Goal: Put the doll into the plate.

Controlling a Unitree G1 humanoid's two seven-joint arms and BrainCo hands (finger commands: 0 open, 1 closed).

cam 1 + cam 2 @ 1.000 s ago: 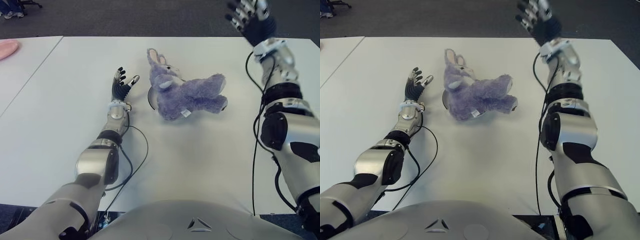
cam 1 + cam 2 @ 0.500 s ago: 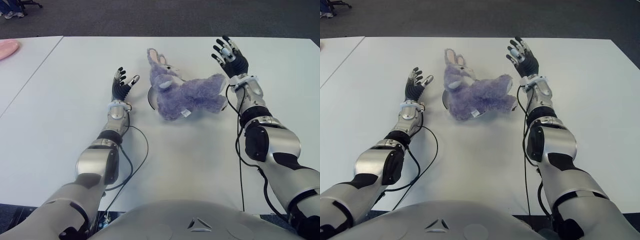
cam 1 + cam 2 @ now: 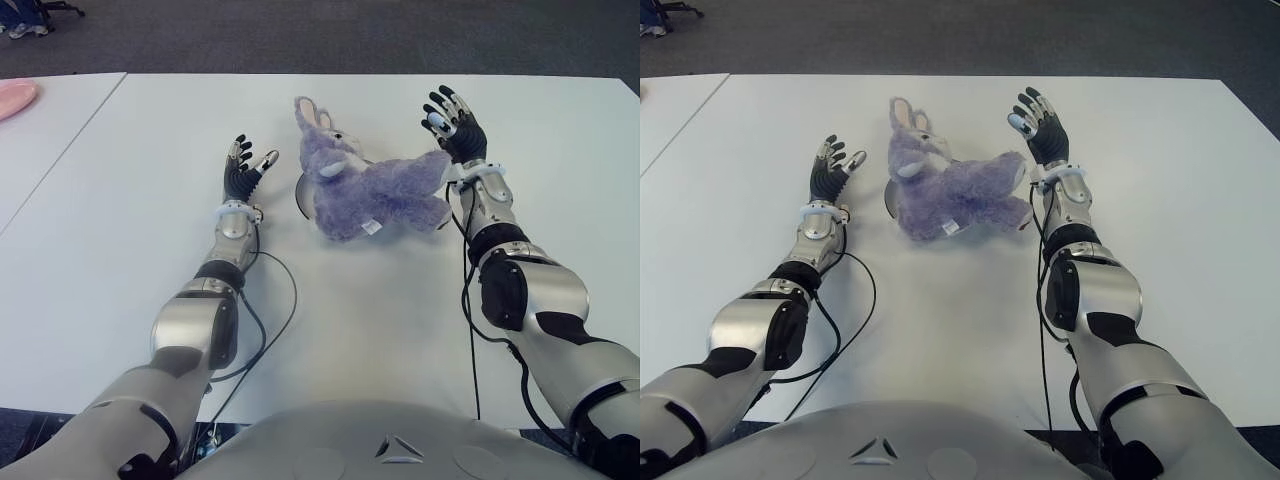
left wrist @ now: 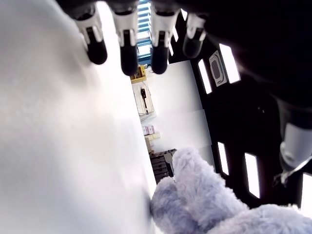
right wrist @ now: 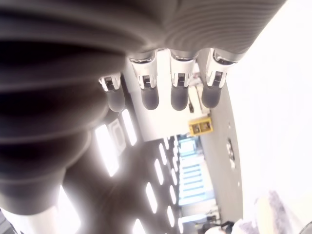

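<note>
Both robot hands flank the doll (image 3: pixel 375 190), apparently on the plate (image 3: pixel 301 195).

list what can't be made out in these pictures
- Plate: both eye views show only a dark rim sliver beside the doll; the doll covers the rest.
- Pink thing: cut off by the left eye view's edge, so unidentifiable.
- Right hand: open next to the doll's rear; contact cannot be told.
- Left hand: open, left of the plate.
</note>
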